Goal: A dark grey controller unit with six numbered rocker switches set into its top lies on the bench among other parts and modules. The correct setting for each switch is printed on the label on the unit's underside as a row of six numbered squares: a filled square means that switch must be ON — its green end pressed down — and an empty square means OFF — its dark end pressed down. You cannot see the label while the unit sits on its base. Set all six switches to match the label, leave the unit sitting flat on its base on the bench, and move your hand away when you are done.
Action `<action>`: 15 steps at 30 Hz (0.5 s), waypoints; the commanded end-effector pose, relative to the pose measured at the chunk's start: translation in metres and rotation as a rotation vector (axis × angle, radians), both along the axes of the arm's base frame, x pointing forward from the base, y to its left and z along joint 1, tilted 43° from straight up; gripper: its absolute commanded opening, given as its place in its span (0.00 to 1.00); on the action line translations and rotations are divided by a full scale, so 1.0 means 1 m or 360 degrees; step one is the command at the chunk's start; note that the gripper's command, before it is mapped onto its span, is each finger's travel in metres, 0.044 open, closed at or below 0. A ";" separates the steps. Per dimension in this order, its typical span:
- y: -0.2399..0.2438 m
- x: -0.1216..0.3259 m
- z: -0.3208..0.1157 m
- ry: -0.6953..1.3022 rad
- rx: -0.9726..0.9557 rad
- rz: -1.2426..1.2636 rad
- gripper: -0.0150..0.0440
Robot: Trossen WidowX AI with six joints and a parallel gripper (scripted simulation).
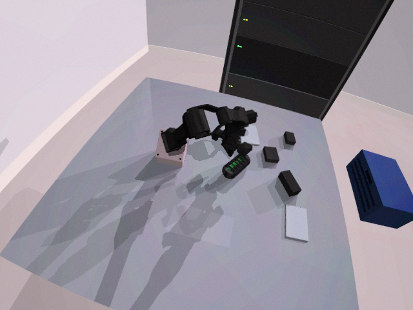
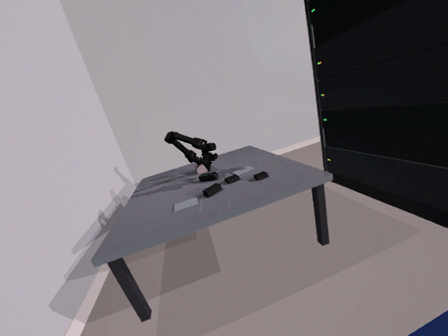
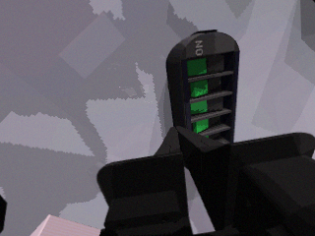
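The dark grey controller unit (image 1: 236, 166) (image 2: 208, 177) (image 3: 209, 88) sits on the bench (image 1: 260, 273) with its switches facing up. In the wrist view, "ON" is printed at its far end, and four rockers show green on the left side, the side nearer that print's column. The remaining rockers are mostly hidden behind the fingers. The underside label is out of sight. My gripper (image 1: 230, 155) (image 2: 209, 169) (image 3: 175, 131) is shut and empty. Its tips point down close to the unit and overlap its near part in the wrist view; whether they touch it is not clear.
Dark modules (image 1: 270, 154) (image 2: 212, 190) lie beyond the unit. One white plate (image 1: 296, 223) (image 2: 185, 204) lies farther off, another white plate (image 1: 252, 135) (image 2: 243, 170) behind the gripper. The arm stands on a pink base block (image 1: 170, 158). A blue box (image 1: 383, 186) stands off the bench.
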State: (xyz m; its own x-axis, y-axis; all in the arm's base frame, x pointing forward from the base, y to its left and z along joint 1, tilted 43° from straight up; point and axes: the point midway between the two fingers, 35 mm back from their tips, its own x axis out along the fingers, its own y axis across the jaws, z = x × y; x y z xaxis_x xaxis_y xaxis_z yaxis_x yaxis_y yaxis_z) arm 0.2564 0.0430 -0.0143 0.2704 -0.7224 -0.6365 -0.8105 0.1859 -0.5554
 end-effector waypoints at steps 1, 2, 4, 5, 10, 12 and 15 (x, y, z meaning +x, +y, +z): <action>-0.005 0.001 -0.004 0.0002 -0.0010 0.0005 0.25; -0.006 0.001 -0.006 0.0002 -0.0010 0.0005 0.25; -0.008 0.002 -0.009 0.0003 -0.0011 0.0005 0.25; -0.009 0.002 -0.011 0.0003 -0.0011 0.0005 0.25; -0.015 0.003 -0.018 0.0003 -0.0012 0.0004 0.25; -0.018 0.003 -0.021 0.0004 -0.0013 0.0004 0.25; -0.022 0.004 -0.025 0.0004 -0.0014 0.0003 0.25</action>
State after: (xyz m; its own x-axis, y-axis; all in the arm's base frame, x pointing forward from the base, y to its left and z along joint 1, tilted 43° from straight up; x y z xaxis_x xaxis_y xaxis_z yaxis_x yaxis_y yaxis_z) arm 0.2610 0.0260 -0.0341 0.2732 -0.7213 -0.6365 -0.8071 0.1882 -0.5597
